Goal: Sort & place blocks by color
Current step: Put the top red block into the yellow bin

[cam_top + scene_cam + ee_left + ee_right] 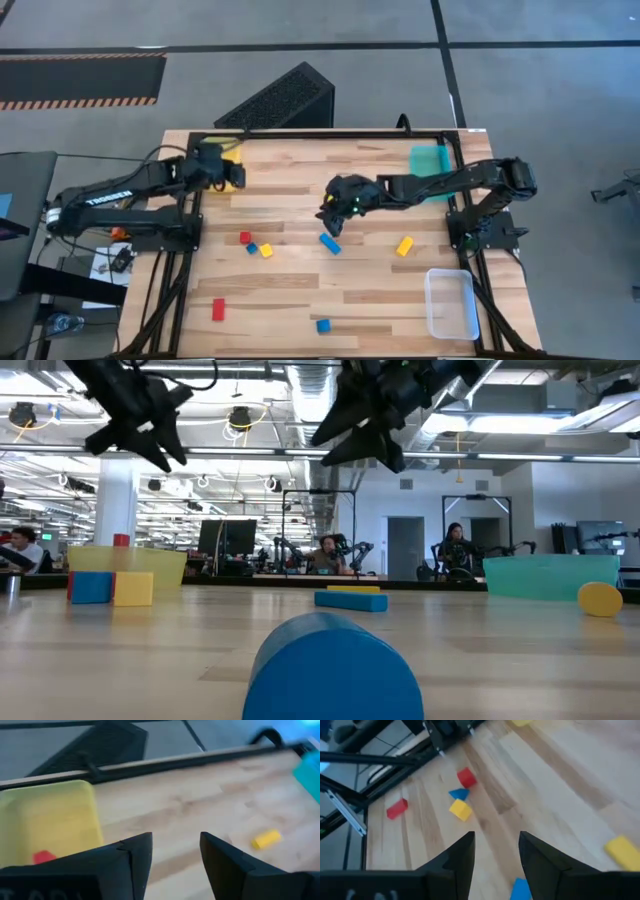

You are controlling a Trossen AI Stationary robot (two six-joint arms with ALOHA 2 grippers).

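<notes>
From above, the left arm (110,195) reads "TROSSEN"; its end effector (222,172) hangs by the yellow tray (232,152). The right end effector (335,208) hovers above a blue block (330,243) on the counter (300,290). Each wrist view shows its fingers parted, empty.

open-plan robotics lab, rows of workstations (330,560)

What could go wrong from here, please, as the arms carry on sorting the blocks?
The red, blue and yellow cubes lie bunched together, so a tool closing on one may knock the others.

The right tool hangs open beside the blue bar, not over it; a straight descent could miss or push it.

A red block already lies in the yellow tray under the left tool; the colours may be mismatched.
</notes>
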